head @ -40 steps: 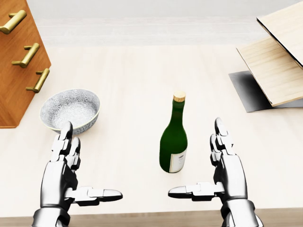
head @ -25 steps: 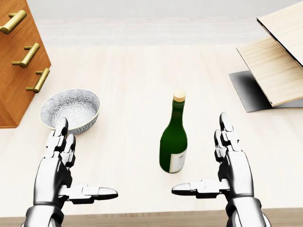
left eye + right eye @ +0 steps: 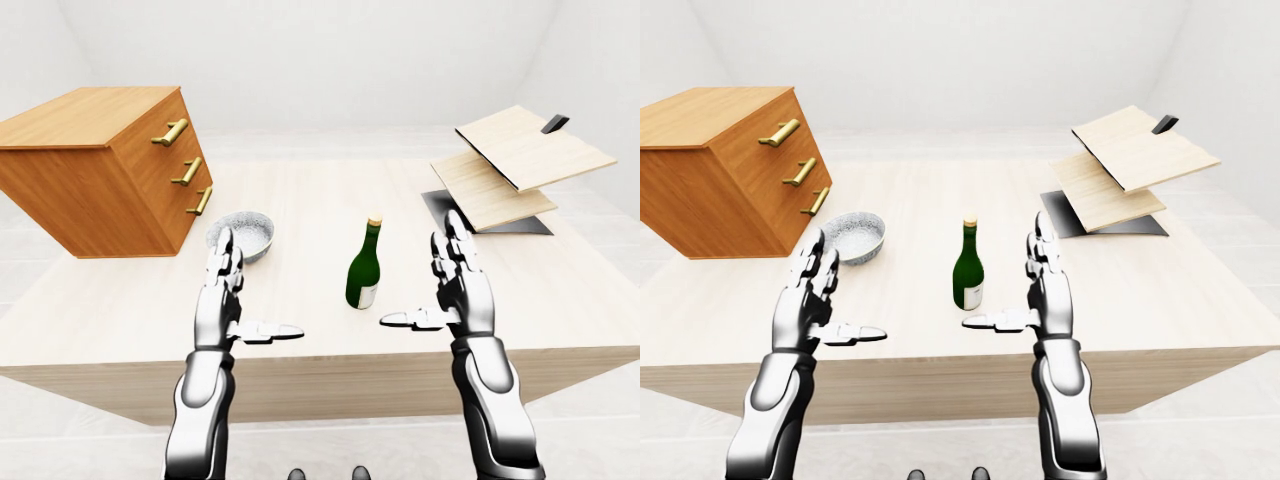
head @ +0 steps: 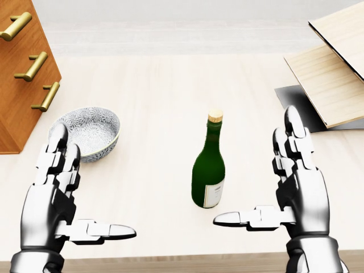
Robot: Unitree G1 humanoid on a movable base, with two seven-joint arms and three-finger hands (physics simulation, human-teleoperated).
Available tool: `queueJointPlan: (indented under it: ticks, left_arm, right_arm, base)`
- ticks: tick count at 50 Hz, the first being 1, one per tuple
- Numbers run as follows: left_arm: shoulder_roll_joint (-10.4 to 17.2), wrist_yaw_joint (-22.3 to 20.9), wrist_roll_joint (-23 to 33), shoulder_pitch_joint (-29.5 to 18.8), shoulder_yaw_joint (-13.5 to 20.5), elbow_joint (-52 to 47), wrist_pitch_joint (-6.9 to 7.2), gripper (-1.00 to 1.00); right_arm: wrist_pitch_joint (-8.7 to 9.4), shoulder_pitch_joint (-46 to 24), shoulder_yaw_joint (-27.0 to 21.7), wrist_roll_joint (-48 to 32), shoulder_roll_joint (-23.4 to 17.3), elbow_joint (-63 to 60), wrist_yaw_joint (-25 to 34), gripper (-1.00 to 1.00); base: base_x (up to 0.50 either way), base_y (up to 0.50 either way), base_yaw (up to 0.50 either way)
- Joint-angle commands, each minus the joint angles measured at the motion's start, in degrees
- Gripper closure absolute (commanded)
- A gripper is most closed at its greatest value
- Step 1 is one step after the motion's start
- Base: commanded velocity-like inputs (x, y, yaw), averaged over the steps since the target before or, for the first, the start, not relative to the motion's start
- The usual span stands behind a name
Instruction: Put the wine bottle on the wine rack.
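A green wine bottle [image 4: 209,165] with a cork and a pale label stands upright on the light wooden table [image 4: 153,96], near the middle of the head view. The wine rack [image 4: 333,79], made of slanted pale wooden boards on a dark base, sits at the right top of the view. My left hand [image 4: 95,182] is open at the lower left, fingers up and thumb pointing right. At the lower right, my right hand [image 4: 256,165] is also open, its thumb pointing left toward the bottle's base. Neither hand touches the bottle.
A patterned grey bowl [image 4: 85,132] rests on the table just above my left hand. A brown chest of drawers [image 4: 23,74] with brass handles stands at the left top. The table's near edge [image 3: 330,365] runs under my forearms.
Both hands have spread apart: the left has shifted left, the right has shifted right and upward in the head view. The bottle has not moved.
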Motion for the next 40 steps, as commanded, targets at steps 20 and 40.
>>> queueJointPlan:
  ticks: [20, 40]
  left_arm:
    - [-0.5, 0.4, 2.4, 3.1, -2.5, -12.4, 0.0, -1.0]
    - [-0.4, 0.2, 2.7, 4.2, -3.7, -12.5, 0.0, -1.0]
  right_arm:
    - [0.0, -0.1, 0.5, 2.9, 0.9, -4.4, 0.4, -1.0]
    - [0.0, 1.8, 1.5, 4.4, 1.0, -4.4, 1.9, -1.0]
  base:
    - [-0.3, -0.26, 0.0]
    - [-0.06, -0.5, 0.0]
